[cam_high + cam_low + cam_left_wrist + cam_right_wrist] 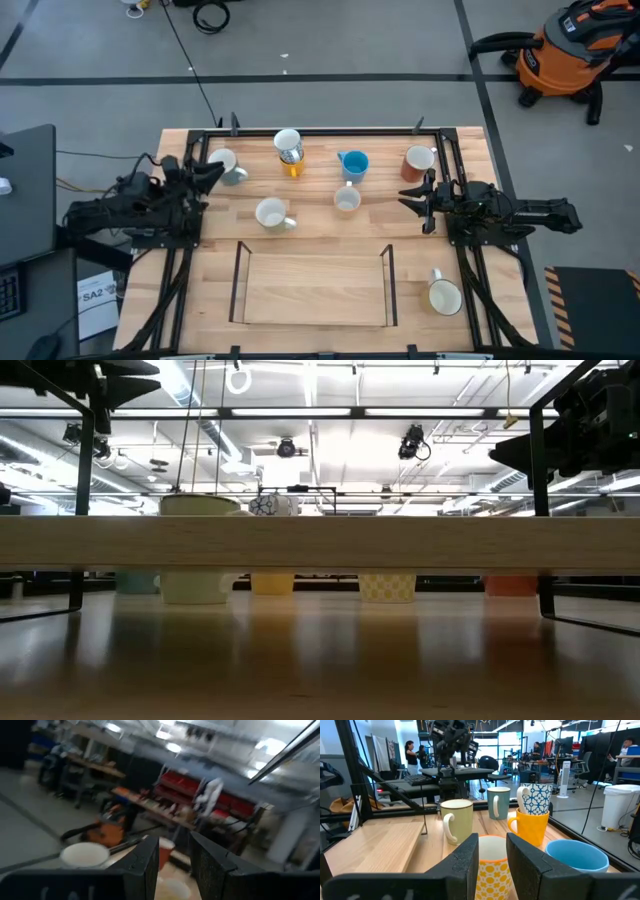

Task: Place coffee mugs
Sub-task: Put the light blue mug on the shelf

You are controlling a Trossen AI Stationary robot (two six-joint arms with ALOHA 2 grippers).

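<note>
Several coffee mugs stand upright on the wooden table: a grey-white mug (228, 166), a patterned mug (288, 146) stacked in an orange-yellow mug (532, 826), a blue mug (353, 163), a yellow-patterned mug (346, 199), a cream mug (272, 214), a red-brown mug (418, 162), and a cream mug (443, 295) at the near right. My left gripper (175, 865) is open and raised at the table's left, beside the grey-white mug (84, 854). My right gripper (492, 855) is open at the table's right, pointing level at the yellow-patterned mug (492, 870) but well short of it.
A raised wooden board (312, 290) on thin black legs stands at the table's near middle; in the low view its edge (320, 542) spans the picture. Black frame bars (440, 150) run along both sides. An orange vacuum (565, 50) stands on the floor beyond.
</note>
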